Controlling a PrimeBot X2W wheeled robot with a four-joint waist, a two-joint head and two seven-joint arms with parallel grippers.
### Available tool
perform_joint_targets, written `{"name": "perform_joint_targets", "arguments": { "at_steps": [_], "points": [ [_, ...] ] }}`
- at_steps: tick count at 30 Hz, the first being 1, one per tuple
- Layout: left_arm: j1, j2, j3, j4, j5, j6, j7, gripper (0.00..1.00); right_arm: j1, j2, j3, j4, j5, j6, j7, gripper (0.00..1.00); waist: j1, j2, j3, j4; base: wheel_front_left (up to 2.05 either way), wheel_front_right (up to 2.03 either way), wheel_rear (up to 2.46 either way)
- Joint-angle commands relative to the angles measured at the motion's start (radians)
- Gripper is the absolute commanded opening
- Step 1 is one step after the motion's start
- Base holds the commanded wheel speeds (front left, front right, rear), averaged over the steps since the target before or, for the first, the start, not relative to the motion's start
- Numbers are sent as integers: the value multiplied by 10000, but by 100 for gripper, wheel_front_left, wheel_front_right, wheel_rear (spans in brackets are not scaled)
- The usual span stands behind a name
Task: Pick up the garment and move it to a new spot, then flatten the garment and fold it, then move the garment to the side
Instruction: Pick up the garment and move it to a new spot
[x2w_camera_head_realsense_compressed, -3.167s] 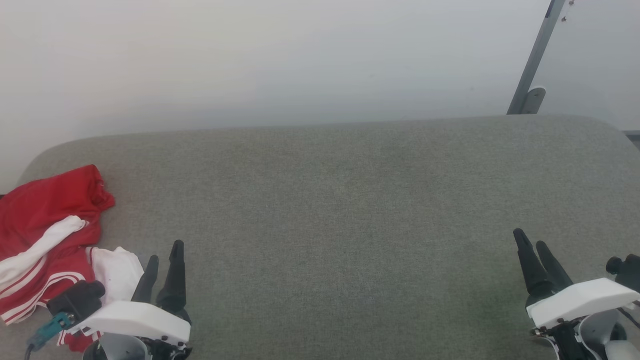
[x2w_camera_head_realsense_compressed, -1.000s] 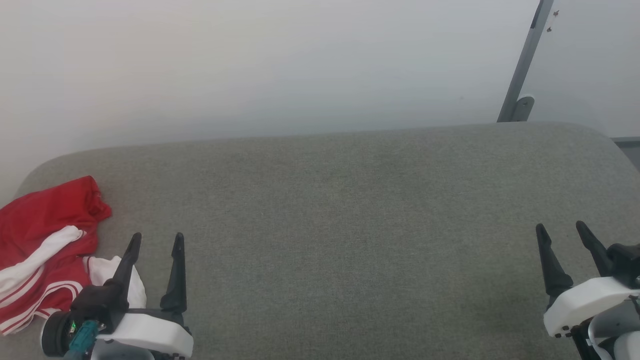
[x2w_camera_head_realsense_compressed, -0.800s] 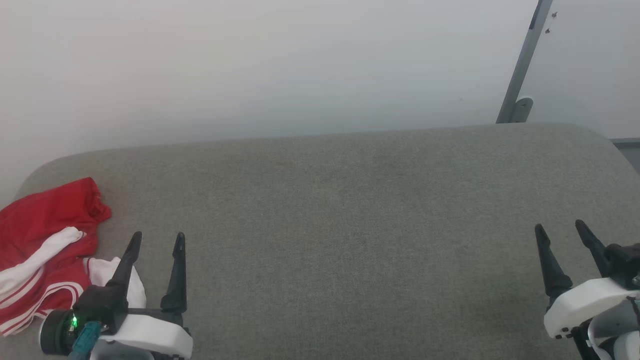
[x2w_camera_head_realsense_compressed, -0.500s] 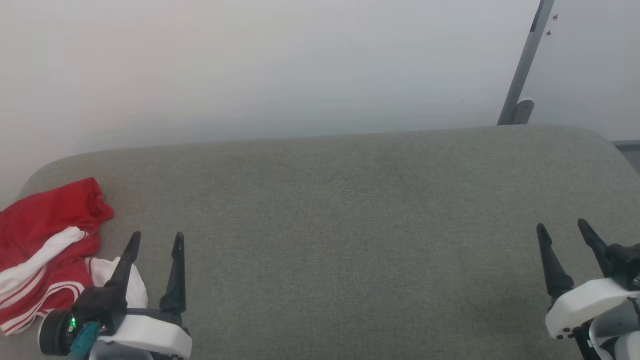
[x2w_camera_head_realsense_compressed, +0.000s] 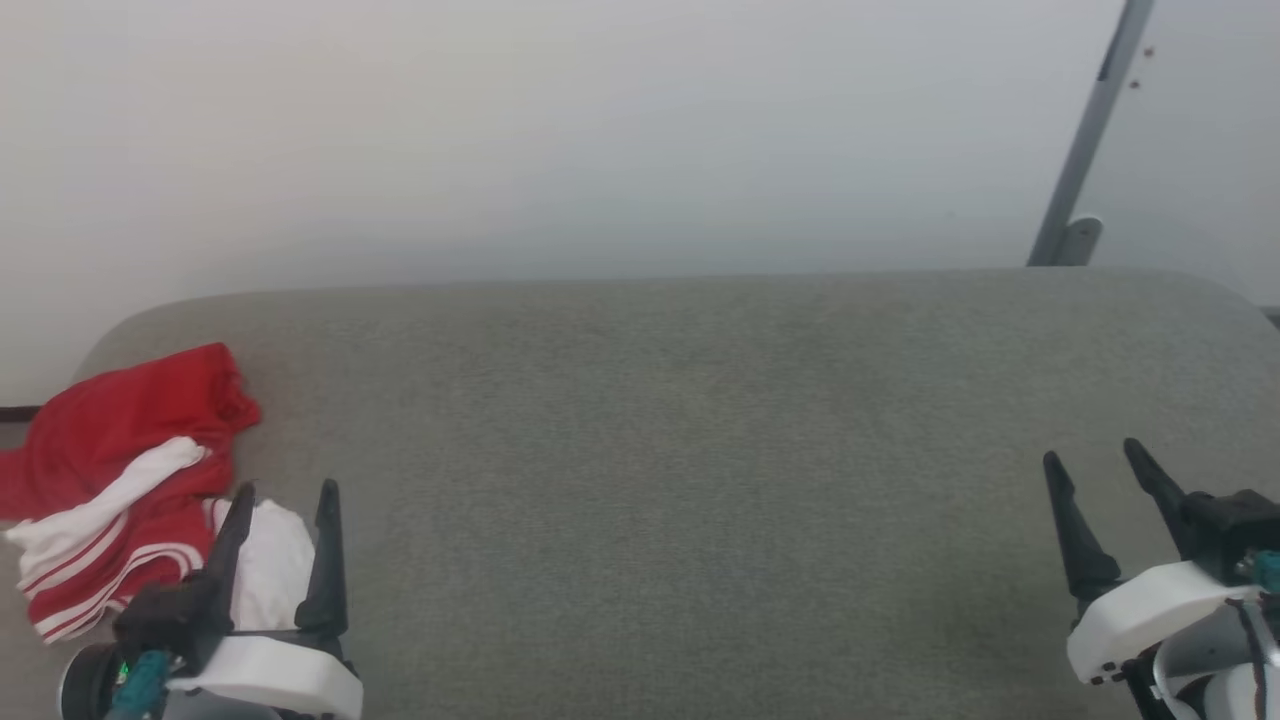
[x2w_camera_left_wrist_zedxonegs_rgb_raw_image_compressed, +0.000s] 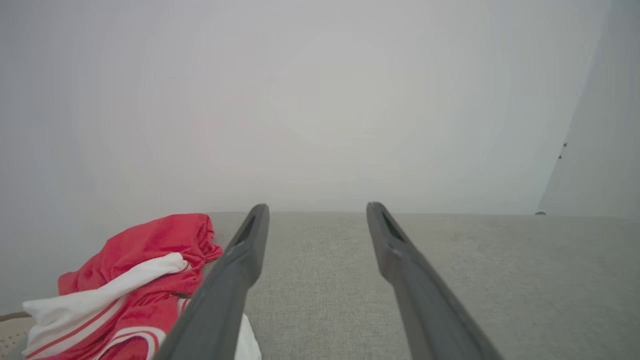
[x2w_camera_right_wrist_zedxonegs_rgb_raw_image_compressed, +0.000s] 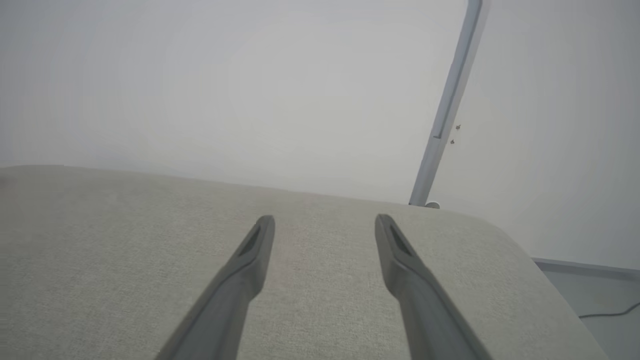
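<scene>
The garment (x2w_camera_head_realsense_compressed: 120, 470), red with white sleeves and white-striped trim, lies crumpled at the far left end of the grey cushioned surface (x2w_camera_head_realsense_compressed: 680, 420). My left gripper (x2w_camera_head_realsense_compressed: 286, 488) is open just right of it, and its left finger crosses in front of a white sleeve without holding anything. In the left wrist view the garment (x2w_camera_left_wrist_zedxonegs_rgb_raw_image_compressed: 135, 260) sits left of the open left gripper (x2w_camera_left_wrist_zedxonegs_rgb_raw_image_compressed: 316, 207). My right gripper (x2w_camera_head_realsense_compressed: 1091, 452) is open at the lower right over bare cushion, far from the garment. The right wrist view shows the right gripper (x2w_camera_right_wrist_zedxonegs_rgb_raw_image_compressed: 325, 219) with nothing between its fingers.
A pale wall runs behind the cushion's far edge. A grey metal post (x2w_camera_head_realsense_compressed: 1090, 150) leans against it at the back right. The cushion's rounded right end drops to a grey floor with a thin cable (x2w_camera_right_wrist_zedxonegs_rgb_raw_image_compressed: 605, 314).
The head camera has turned, so the whole picture has shifted right and slightly down. My left gripper sits a little nearer the garment. Both grippers stay open, and the garment lies as before.
</scene>
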Motion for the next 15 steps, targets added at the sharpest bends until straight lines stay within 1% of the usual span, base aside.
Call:
{"name": "perform_joint_targets", "arguments": {
  "at_steps": [1,8,15],
  "points": [
    [-3,26,133,106,-223,34,0,100,27,-3,119,-60,30,4,-3,100,0,0,-32,191,0,0,0],
    [-178,157,480,218,-524,260,354,100,-174,-60,758,-2,157,2,-33,100,0,0,-143,971,0,0,0],
    [42,236,598,-72,-738,352,695,100,-447,9,1467,197,274,2,-157,100,0,0,-259,1868,0,0,0]
  ]
}}
